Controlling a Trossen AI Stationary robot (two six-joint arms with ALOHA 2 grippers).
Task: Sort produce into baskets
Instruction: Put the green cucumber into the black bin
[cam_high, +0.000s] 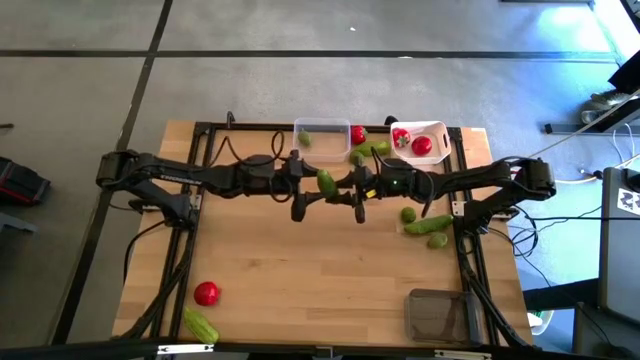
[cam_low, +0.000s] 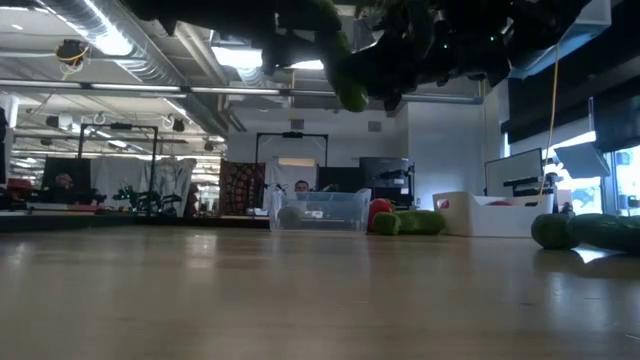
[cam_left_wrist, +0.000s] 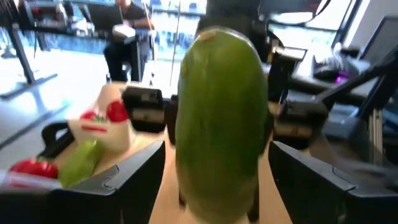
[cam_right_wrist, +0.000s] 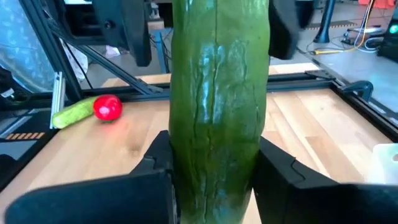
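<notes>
Mid-air handoff over the table's middle: right gripper (cam_right_wrist: 214, 168) is clamped on the cucumber (cam_high: 326, 182), left gripper (cam_left_wrist: 217, 168) fingers spread apart around it. If that grip's shallow, it could slip and drop

Cucumber (cam_right_wrist: 217, 106) glossy dark green, ridged; white basket (cam_high: 436, 132); red tomato (cam_high: 206, 293).

Cucumber (cam_high: 326, 182) hangs mid-table between left gripper (cam_high: 300, 190) and right gripper (cam_high: 357, 190). Behind it, clear tub (cam_high: 322, 128), white tub (cam_high: 436, 130) to its right. Dark tub (cam_high: 434, 315) front right.
</notes>
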